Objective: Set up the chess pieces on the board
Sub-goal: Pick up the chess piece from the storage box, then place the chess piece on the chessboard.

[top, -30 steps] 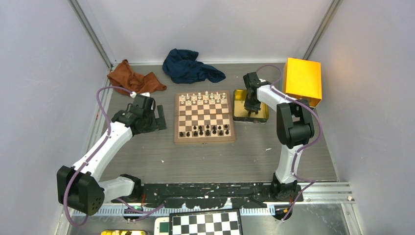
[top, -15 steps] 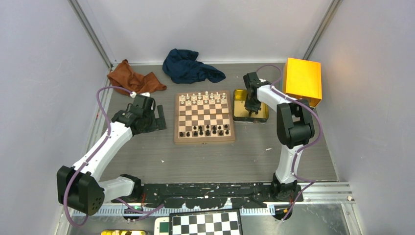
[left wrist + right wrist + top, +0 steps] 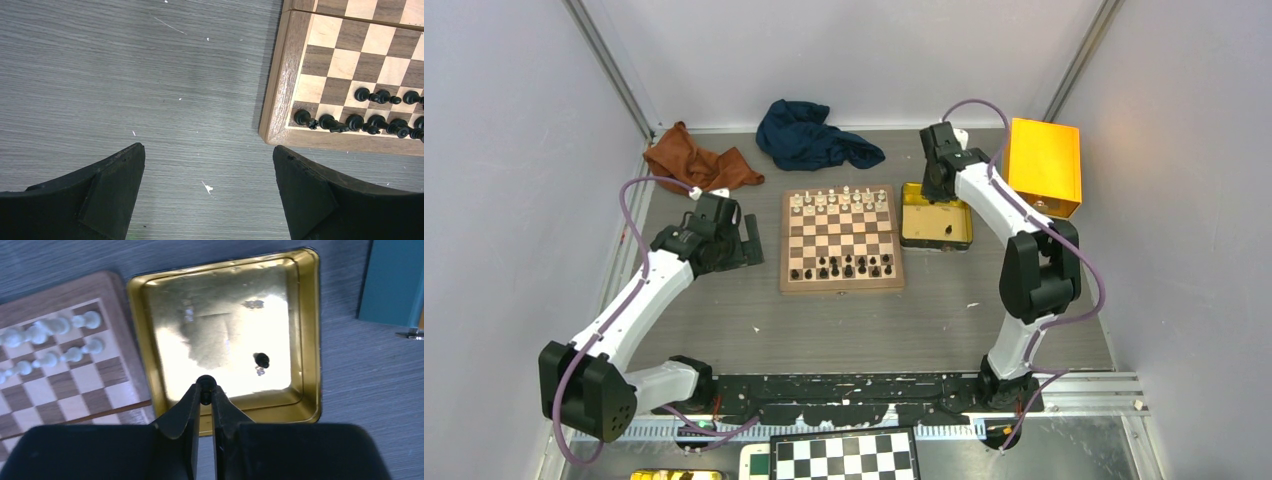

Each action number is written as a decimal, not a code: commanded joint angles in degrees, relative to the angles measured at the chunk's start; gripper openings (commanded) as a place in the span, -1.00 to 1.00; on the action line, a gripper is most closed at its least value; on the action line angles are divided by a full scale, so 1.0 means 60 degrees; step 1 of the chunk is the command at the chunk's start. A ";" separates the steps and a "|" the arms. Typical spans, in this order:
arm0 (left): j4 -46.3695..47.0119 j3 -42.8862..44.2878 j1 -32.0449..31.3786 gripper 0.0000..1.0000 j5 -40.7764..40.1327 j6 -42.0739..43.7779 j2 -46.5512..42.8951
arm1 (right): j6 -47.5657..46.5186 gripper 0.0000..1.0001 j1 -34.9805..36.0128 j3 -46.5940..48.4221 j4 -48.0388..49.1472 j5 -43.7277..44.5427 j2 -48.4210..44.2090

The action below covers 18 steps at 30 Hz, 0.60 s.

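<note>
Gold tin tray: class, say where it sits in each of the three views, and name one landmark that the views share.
Top external: gold tin tray right of centre, beside the board.
Left wrist: not in it.
Right wrist: gold tin tray fills the middle, beyond the right gripper pinching a black chess piece.
Shared landmark: the board, in all three views.

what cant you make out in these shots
- Right wrist view: the tiny black chess piece pinched in the right gripper's fingers shows only its top; its type is hidden by them.
- Same view: the second small black piece in the shallow gold tin tray is too small to identify.
- Left wrist view: the black pieces on the square wooden chessboard run off the right edge.
</note>
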 commanded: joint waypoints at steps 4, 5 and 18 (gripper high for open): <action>0.0196 0.0082 0.0059 0.99 0.0053 0.0013 -0.0428 | -0.0280 -0.99 0.1549 0.1346 -0.0586 0.0101 -0.0399; 0.0217 0.0046 0.0059 0.99 0.0055 -0.0012 -0.0460 | -0.0290 -0.99 0.1819 0.1532 -0.0658 0.0100 -0.0314; 0.0210 -0.0235 0.0059 0.99 0.0026 0.0049 -0.0943 | -0.0156 -0.99 0.4716 0.3778 -0.1488 0.0228 0.1546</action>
